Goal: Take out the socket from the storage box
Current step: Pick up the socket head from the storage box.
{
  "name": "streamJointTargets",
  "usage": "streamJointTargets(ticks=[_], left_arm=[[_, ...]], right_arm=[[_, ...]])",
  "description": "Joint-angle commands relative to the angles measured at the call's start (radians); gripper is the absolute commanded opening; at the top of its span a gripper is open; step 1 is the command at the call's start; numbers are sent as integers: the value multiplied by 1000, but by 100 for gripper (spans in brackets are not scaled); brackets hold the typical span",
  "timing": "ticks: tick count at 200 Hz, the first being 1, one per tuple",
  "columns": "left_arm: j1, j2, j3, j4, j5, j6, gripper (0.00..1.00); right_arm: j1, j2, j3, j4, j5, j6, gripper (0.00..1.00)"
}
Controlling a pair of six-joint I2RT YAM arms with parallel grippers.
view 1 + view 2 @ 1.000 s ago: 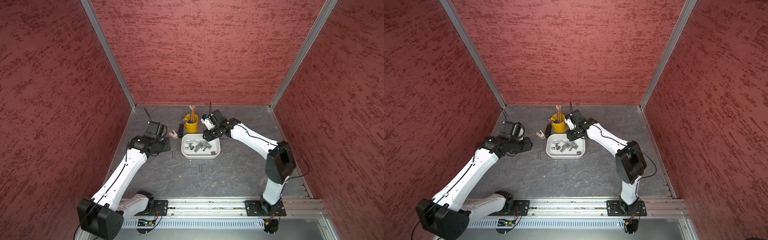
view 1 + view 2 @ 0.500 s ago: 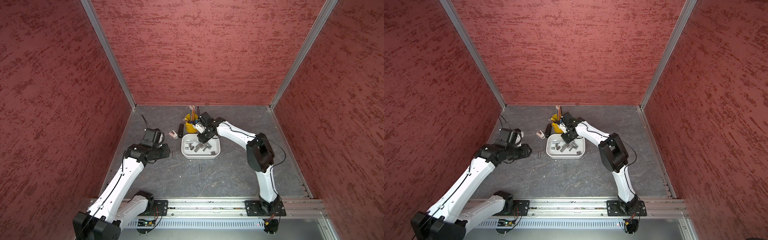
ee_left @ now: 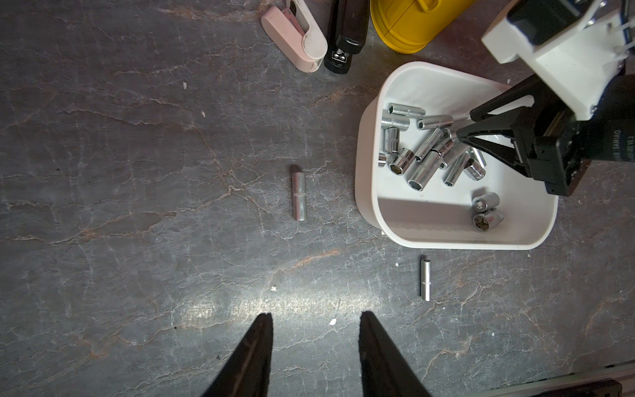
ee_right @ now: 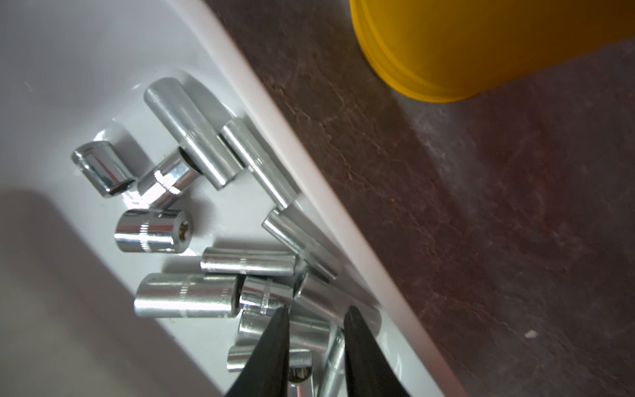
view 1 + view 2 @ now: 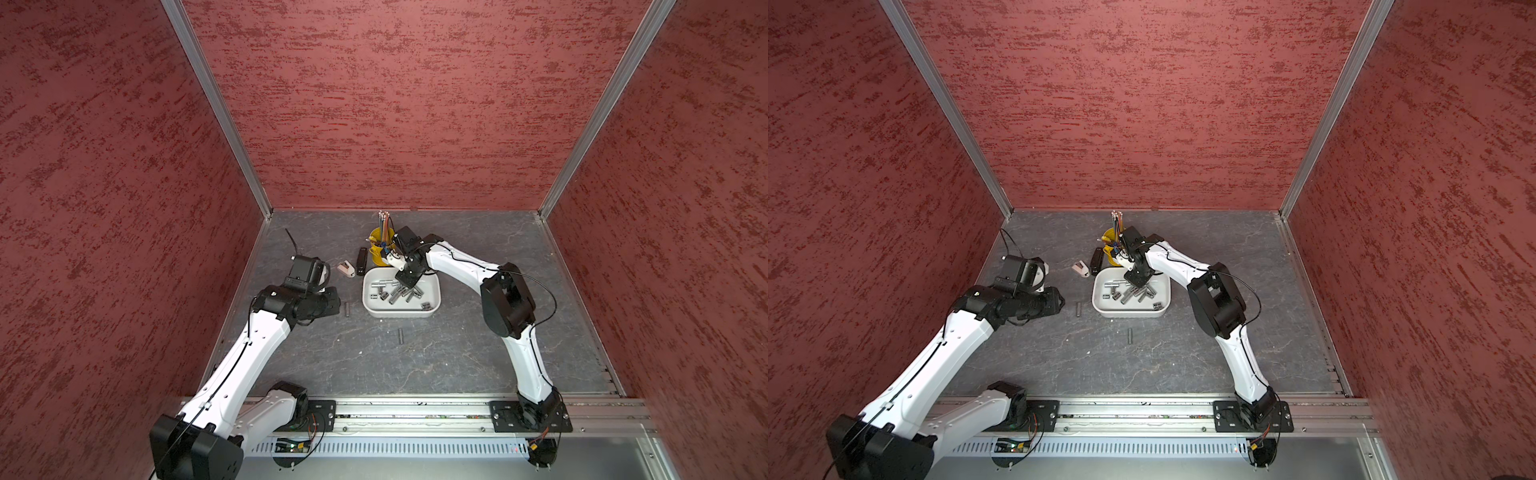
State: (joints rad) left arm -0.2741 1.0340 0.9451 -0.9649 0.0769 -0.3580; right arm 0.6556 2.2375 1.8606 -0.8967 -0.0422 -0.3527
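The white storage box sits mid-table and holds several chrome sockets. My right gripper reaches down into the pile by the box's far wall. It is narrowly open, and sockets lie in and under the gap between its fingers. My left gripper hovers open and empty over bare table, left of the box. Two sockets lie outside the box, one to its left and one in front of it.
A yellow pen cup with pens stands right behind the box, close to the right wrist. A black stapler and a pink item lie at the box's back left. Red walls enclose the table.
The right arm swung in from the box's back edge and lowered its gripper into the socket pile, jaws narrowing slightly. The left arm barely moved.
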Motion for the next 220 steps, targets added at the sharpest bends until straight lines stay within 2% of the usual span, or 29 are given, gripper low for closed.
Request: streamJointTargets(ticks=[1, 98, 170, 195, 220], left_arm=[[8, -1, -6, 20, 8, 17, 44], [9, 5, -8, 23, 14, 21, 44], [9, 4, -8, 25, 20, 21, 44], [9, 5, -8, 26, 20, 22, 44], [9, 3, -8, 26, 21, 22, 44]], right_arm=[[-1, 23, 23, -38, 27, -41, 30], [-21, 71, -7, -3, 43, -29, 29], [-22, 71, -34, 24, 147, -18, 33], [-22, 70, -41, 22, 117, 5, 31], [-23, 61, -38, 20, 98, 41, 23]])
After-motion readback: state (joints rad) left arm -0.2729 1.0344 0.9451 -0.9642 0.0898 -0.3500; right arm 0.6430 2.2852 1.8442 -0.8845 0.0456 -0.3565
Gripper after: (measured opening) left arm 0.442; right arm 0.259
